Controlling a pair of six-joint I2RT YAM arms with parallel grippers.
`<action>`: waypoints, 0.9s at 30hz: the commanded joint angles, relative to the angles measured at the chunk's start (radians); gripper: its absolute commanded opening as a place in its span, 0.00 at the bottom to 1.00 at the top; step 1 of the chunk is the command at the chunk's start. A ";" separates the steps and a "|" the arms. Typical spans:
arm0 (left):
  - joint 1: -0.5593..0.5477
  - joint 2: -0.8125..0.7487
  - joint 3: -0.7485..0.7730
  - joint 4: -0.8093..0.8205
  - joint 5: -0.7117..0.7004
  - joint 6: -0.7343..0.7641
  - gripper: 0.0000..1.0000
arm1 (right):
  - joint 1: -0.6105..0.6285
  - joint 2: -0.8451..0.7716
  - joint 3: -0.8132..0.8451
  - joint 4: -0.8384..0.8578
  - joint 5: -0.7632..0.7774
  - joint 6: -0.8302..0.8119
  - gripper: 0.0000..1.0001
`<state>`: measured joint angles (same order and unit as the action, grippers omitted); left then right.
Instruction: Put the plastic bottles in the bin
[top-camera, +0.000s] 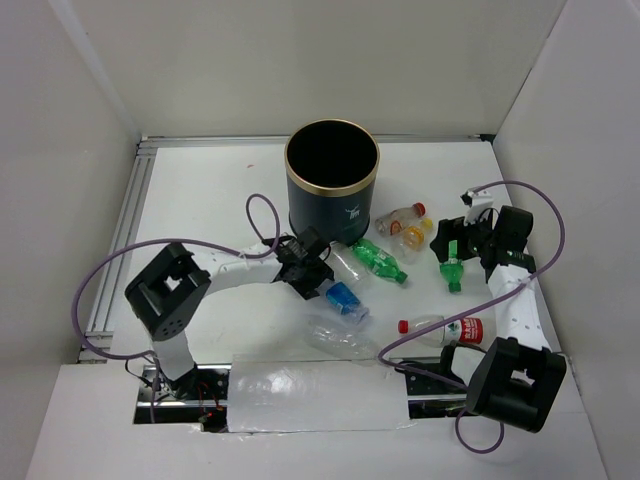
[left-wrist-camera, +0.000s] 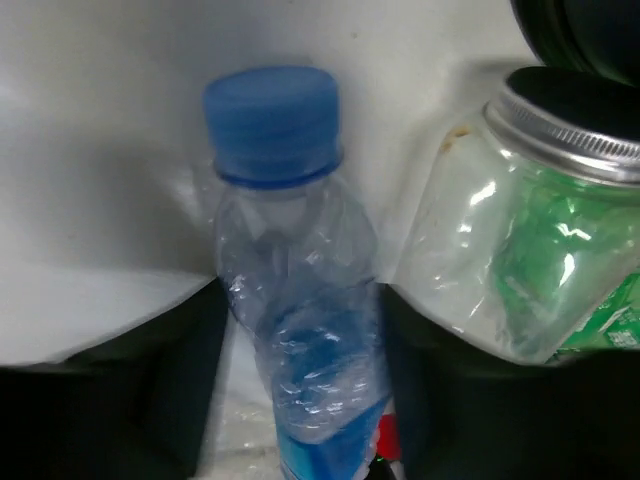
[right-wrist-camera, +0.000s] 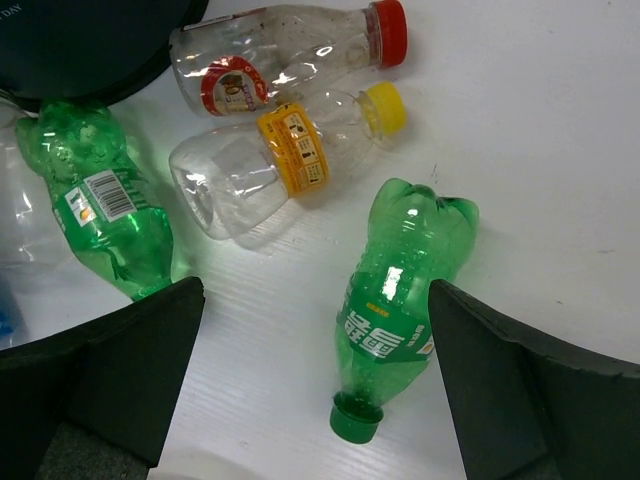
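The dark bin (top-camera: 332, 190) with a gold rim stands at the back centre. My left gripper (top-camera: 318, 280) (left-wrist-camera: 300, 400) is closing on a clear bottle with a blue cap and blue label (top-camera: 341, 297) (left-wrist-camera: 290, 300), in front of the bin. My right gripper (top-camera: 462, 243) (right-wrist-camera: 315, 300) is open above a green bottle (top-camera: 452, 266) (right-wrist-camera: 400, 290) that lies between its fingers, close to the right finger (right-wrist-camera: 520, 380). A second green bottle (top-camera: 378, 260) (right-wrist-camera: 100, 205), a red-capped clear bottle (top-camera: 400, 217) (right-wrist-camera: 280, 55) and a yellow-capped one (top-camera: 413, 237) (right-wrist-camera: 280, 160) lie right of the bin.
A clear bottle (top-camera: 348, 263) (left-wrist-camera: 510, 240) lies just beside my left gripper. A crumpled clear bottle (top-camera: 335, 340) and a clear bottle with a red cap and red label (top-camera: 445, 328) lie near the front edge. White walls enclose the table.
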<state>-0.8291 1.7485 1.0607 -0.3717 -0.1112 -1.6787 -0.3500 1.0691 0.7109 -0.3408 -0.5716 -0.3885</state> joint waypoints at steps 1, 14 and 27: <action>-0.007 0.035 0.024 0.010 0.021 -0.010 0.53 | -0.006 -0.020 -0.001 -0.010 -0.022 -0.020 1.00; -0.097 -0.395 0.113 -0.092 -0.246 0.518 0.00 | -0.006 0.029 0.018 -0.196 -0.368 -0.295 0.59; 0.010 -0.267 0.531 0.458 -0.585 1.251 0.01 | 0.232 0.097 0.084 -0.234 -0.421 -0.417 0.96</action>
<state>-0.8707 1.3785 1.5055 -0.0891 -0.5446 -0.6102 -0.1577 1.1625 0.7322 -0.5541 -0.9585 -0.7567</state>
